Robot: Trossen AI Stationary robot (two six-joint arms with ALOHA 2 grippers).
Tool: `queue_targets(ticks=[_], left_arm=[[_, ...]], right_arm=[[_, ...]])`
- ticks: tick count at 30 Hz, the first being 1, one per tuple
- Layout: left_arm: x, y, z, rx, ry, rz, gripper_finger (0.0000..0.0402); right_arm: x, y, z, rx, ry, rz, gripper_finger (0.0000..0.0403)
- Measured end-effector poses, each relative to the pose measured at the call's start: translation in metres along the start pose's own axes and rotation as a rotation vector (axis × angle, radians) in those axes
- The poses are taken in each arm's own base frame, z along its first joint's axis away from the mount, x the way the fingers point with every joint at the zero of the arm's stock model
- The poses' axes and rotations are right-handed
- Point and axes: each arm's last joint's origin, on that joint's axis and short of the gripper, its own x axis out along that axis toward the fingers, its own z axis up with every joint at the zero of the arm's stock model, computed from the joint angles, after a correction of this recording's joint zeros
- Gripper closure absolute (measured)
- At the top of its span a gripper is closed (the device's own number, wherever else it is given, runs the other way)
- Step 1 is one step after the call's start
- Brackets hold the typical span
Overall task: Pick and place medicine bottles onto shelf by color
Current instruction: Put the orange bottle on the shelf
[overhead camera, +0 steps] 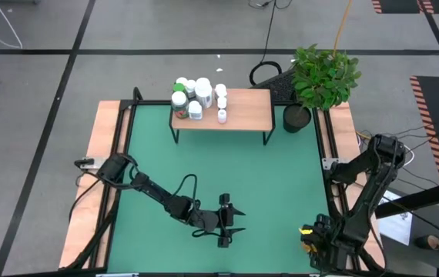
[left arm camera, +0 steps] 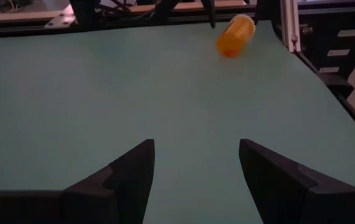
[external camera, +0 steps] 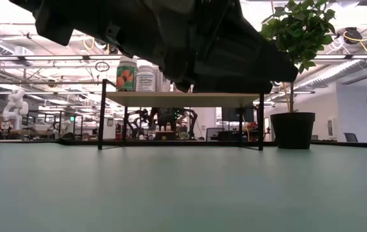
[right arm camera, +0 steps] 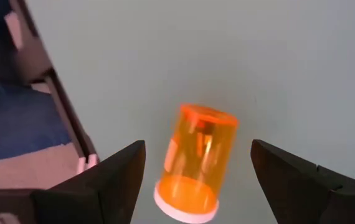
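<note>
left tool (left arm camera: 193, 180) wide, empty | right tool (right arm camera: 196, 180) wide astride orange bottle (right arm camera: 196, 162), base in view

From my remote station: an orange pill bottle (right arm camera: 196, 163) with a white cap lies on its side on the green mat, while white-capped medicine bottles (overhead camera: 195, 98) cluster upright at one end of the wooden shelf (overhead camera: 242, 111).

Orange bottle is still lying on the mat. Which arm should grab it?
Right. Its open pincer already straddles the orange bottle, which lies on its side at the mat's right edge. The left pincer, also open, sits mid-mat with the bottle well ahead of it.
</note>
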Motion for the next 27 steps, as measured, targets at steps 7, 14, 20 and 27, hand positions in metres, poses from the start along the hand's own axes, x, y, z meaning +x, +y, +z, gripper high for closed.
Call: queue_targets(ticks=[7, 14, 20, 27], left_arm=[[0.000, -0.001, 0.000, -0.002, 0.001, -0.004, 0.0165], [0.000, -0.001, 0.000, -0.006, -0.001, -0.003, 0.0165], [0.000, -0.001, 0.000, 0.015, -0.002, -0.003, 0.0165], [-0.001, -0.003, 0.000, 0.062, -0.003, -0.008, 0.0165]], right_arm=[[0.027, -0.010, -0.006, 0.029, 0.110, -0.042, 0.0120], [0.037, -0.014, -0.005, 0.037, 0.108, -0.005, 0.0154], [0.035, -0.013, 0.007, 0.053, 0.019, 0.029, 0.0216], [0.027, -0.011, 0.050, 0.106, -0.141, 0.132, 0.0230]])
